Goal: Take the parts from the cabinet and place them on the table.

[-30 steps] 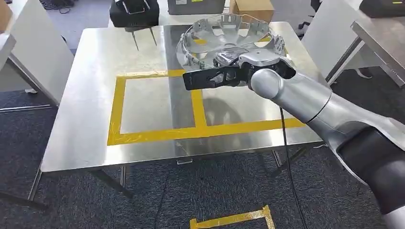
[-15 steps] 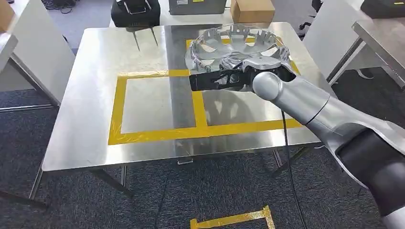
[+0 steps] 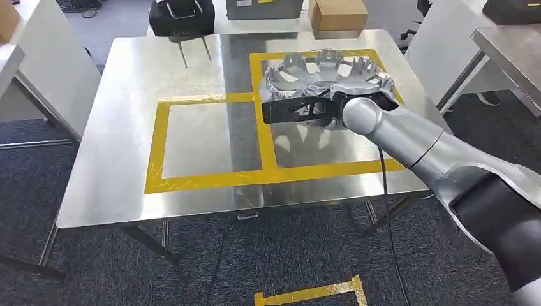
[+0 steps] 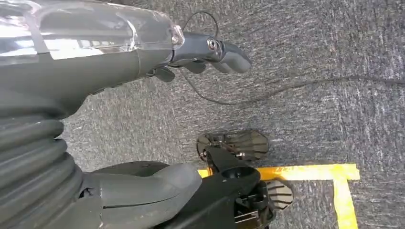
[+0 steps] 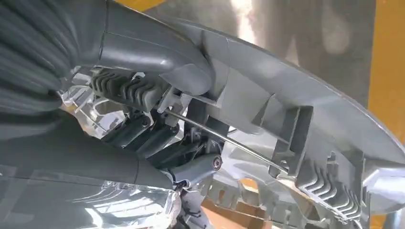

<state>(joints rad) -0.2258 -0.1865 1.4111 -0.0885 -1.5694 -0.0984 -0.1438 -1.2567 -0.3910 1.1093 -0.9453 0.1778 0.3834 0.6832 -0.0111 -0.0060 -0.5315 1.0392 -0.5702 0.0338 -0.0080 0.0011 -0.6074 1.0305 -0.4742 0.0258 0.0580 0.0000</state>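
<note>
A round silver wheel-cover part [image 3: 328,80] with tabs around its rim hangs low over the steel table [image 3: 127,127], inside the far right square of yellow tape [image 3: 263,143]. My right hand [image 3: 322,105] grips its near rim; up close the thumb [image 5: 157,57] lies over the grey rim [image 5: 305,124] and the dark fingers [image 5: 153,138] curl beneath it. Whether the part touches the table I cannot tell. My left hand [image 4: 143,62] hangs over dark carpet, fingers loose, holding nothing.
A black case [image 3: 180,16], a grey box [image 3: 265,7] and a cardboard box [image 3: 337,14] stand beyond the table's far edge. Another table [image 3: 510,51] is at the right, a white panel [image 3: 38,64] at the left. Yellow tape [image 3: 312,292] marks the carpet.
My right hand has carried the wheel cover to the right and down toward the table, tilting it flatter over the taped square.
</note>
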